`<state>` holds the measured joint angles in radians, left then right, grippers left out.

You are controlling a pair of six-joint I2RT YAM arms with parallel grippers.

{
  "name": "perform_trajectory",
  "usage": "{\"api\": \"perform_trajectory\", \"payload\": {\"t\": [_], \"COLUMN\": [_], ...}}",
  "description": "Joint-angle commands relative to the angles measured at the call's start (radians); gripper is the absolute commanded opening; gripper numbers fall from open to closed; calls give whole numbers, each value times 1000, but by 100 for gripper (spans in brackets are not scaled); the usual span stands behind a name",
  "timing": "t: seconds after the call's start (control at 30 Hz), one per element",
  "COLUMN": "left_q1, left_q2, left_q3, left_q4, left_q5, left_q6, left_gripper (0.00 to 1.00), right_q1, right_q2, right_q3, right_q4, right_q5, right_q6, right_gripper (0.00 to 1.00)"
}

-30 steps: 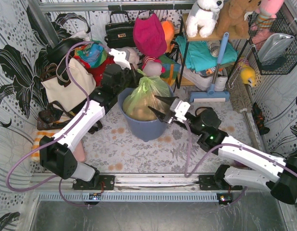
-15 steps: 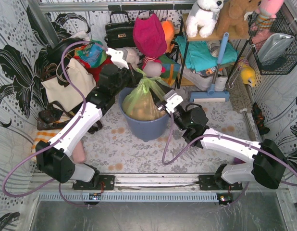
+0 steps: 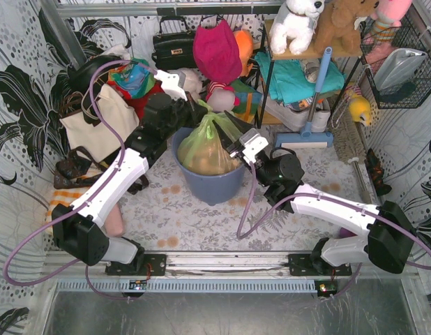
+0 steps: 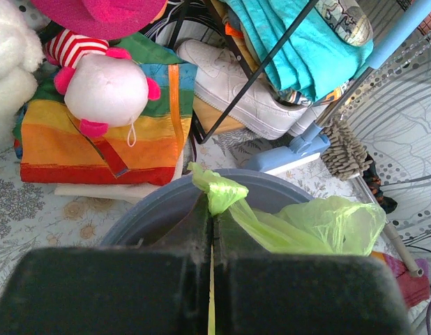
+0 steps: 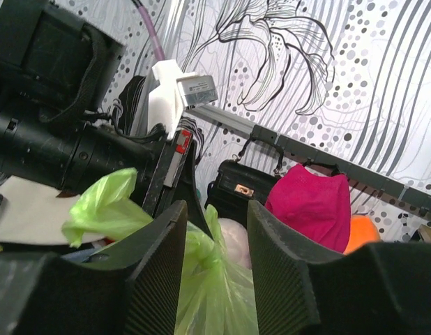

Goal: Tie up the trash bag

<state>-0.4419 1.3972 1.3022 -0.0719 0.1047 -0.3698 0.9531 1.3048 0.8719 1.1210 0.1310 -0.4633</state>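
Trash bag [image 3: 207,148] sat in the round blue-grey bin [image 3: 210,187] at mid-table, between the two arms, with brown crumpled paper showing through the lime film. Left gripper [image 4: 210,213] was closed tight on one twisted ear of the bag. The left wrist view showed a thin green strip pinched in the seam between the fingers, with the knotted-looking end sticking out just above the bin's far rim. That ear was drawn up and toward the left arm. Right gripper [image 5: 215,216] came in from the right side at the bag's upper part, jaws partway apart and straddling the gathered film. In the right wrist view the plastic lay against the inner face of one of its fingers [image 5: 156,265], with background visible through the gap above it. Whether the pads actually squeezed the film I couldn't tell, looked more like loose contact. The left wrist body sat directly behind the bag in that view. Clutter behind the bin: cream tote bag [image 3: 104,129] at the left, black handbag [image 3: 172,47] at the back wall, a white sneaker [image 4: 243,98] and a rainbow-striped bag [image 4: 97,143] just beyond the bin.
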Motion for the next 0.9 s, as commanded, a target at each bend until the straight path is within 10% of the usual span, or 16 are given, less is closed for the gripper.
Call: {"api": "perform_trajectory", "payload": {"t": [0.0, 0.87], "left_q1": [5, 5], "left_q2": [-27, -17], "left_q3": [-10, -7], "left_q4": [17, 15], "left_q5": [4, 9], "left_q6": [-3, -4], "left_gripper": [0, 0], "right_q1": [5, 16], "right_q2": [-70, -26], "right_q3": [-45, -25], "right_q4": [-42, -23], "right_q5": [-17, -54], "right_q6": [-53, -63], "right_gripper": [42, 44]}}
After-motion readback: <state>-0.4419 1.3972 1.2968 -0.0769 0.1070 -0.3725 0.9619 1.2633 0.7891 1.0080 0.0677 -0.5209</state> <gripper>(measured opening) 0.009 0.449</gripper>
